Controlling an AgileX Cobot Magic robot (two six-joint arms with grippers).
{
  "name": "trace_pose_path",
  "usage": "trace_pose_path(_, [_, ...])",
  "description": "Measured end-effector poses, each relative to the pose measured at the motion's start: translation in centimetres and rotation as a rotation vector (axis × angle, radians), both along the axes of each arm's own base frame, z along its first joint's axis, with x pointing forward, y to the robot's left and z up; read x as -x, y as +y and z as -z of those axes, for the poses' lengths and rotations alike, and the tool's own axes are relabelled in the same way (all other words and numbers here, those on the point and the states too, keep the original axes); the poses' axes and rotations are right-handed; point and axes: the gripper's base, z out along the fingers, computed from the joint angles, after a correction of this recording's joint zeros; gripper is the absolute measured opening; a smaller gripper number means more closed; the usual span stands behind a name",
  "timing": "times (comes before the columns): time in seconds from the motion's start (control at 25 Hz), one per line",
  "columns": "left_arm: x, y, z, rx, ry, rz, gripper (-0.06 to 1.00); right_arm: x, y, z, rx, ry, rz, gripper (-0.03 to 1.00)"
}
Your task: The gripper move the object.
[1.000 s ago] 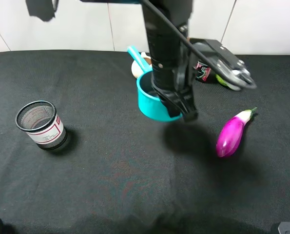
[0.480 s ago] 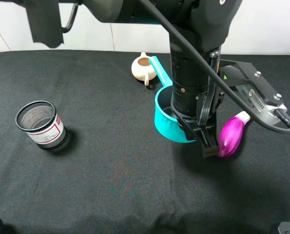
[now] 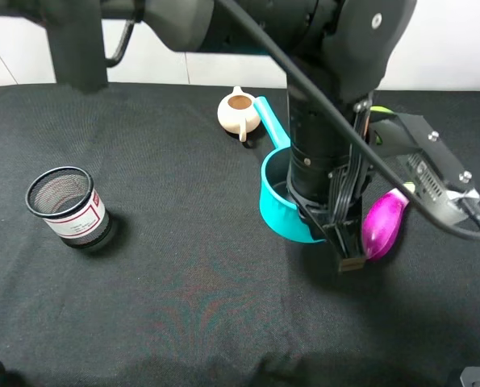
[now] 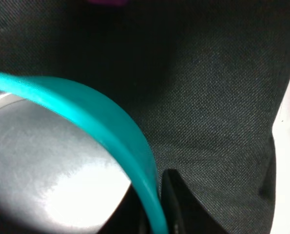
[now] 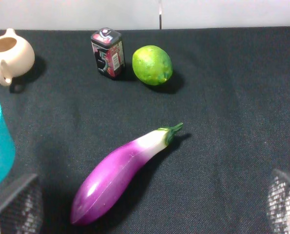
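The saucepan (image 3: 276,211) is found right of the tabletop's (image 3: 183,314) middle in the high view, with its long handle (image 3: 269,121) pointed toward 11 o'clock. Its thin rim is pinched by the left gripper (image 4: 152,213), whose fingers are pressed together on the wall at the 4 o'clock side, opposite the handle. Whether the base is resting or raised cannot be told. An eggplant (image 3: 382,226) is seen just beside the pan at 3 o'clock, a teapot (image 3: 238,111) near at 11 o'clock, and a mesh cup (image 3: 68,205) well apart at 9 o'clock. The pan is judged light and rigid but smooth-walled. Held by the rim, it may be swung off level by the handle's weight, so a slow, level carry is advised. The handle would be the surer hold.
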Motion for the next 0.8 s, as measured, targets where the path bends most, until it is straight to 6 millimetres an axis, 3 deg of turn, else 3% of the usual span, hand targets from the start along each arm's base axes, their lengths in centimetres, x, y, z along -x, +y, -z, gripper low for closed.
trace_pose_path(0.2, [0.0, -0.2, 0.8, -0.01, -0.015, 0.009, 0.02, 0.0, 0.0, 0.0, 0.0, 0.0, 0.0, 0.69])
trace_pose_path(0.8, [0.1, -1.2, 5.9, -0.061, -0.003, 0.035, 0.02, 0.0, 0.0, 0.0, -0.001, 0.0, -0.001, 0.69])
